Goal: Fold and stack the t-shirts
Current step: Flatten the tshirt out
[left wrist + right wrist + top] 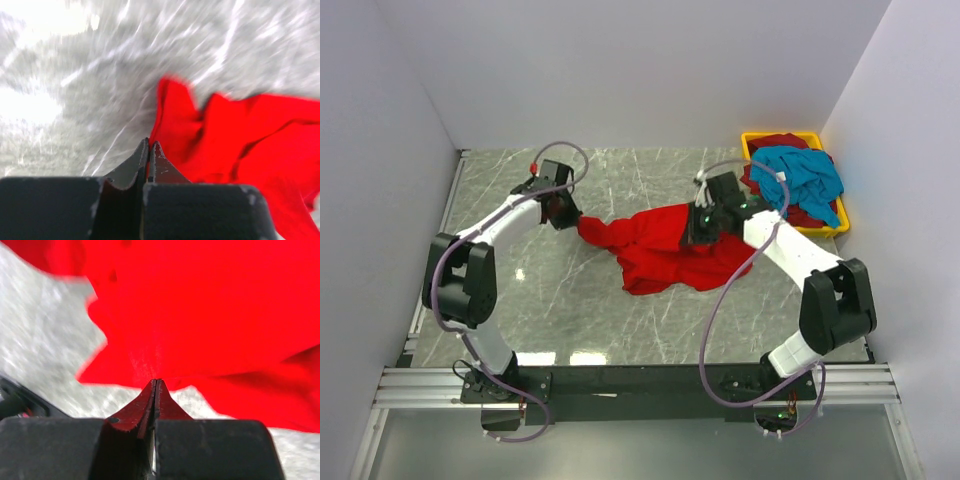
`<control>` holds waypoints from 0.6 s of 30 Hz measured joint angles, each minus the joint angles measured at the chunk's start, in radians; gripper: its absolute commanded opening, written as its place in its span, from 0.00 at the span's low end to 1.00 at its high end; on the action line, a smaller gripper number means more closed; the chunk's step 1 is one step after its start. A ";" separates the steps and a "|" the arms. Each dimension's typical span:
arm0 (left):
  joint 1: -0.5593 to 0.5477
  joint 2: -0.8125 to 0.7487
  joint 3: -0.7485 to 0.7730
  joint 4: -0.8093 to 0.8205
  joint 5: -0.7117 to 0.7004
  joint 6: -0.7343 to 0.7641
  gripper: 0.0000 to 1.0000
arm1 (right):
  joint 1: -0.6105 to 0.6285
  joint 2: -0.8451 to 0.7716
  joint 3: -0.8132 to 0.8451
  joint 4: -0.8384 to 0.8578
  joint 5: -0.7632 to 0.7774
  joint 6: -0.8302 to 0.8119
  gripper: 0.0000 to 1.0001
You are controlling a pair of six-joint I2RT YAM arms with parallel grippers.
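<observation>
A large bright red t-shirt (665,250) lies crumpled mid-table, stretched between both arms. My left gripper (576,222) pinches its left end; in the left wrist view the gripper (150,144) is shut with a sliver of the red cloth (240,135) caught between the jaws. My right gripper (698,235) sits over the shirt's upper right part; in the right wrist view the gripper (156,382) is shut on an edge of the red t-shirt (200,315). More t-shirts, a teal-blue one (807,178) over a dark red one (782,143), are heaped in the bin.
A yellow plastic bin (752,137) stands at the back right against the wall. White walls close in the grey marble table (520,290) at the back and both sides. The arms' black mounting rail (640,380) runs along the near edge.
</observation>
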 measured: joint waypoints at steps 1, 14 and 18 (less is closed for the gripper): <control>0.004 -0.008 0.018 -0.002 -0.004 0.000 0.01 | -0.018 -0.002 0.034 -0.008 0.000 0.002 0.00; 0.099 -0.062 0.466 0.009 -0.062 0.003 0.00 | -0.220 0.027 0.737 -0.112 0.016 -0.006 0.00; 0.125 -0.083 0.601 0.044 -0.085 0.017 0.01 | -0.223 0.072 0.990 -0.135 0.032 -0.023 0.00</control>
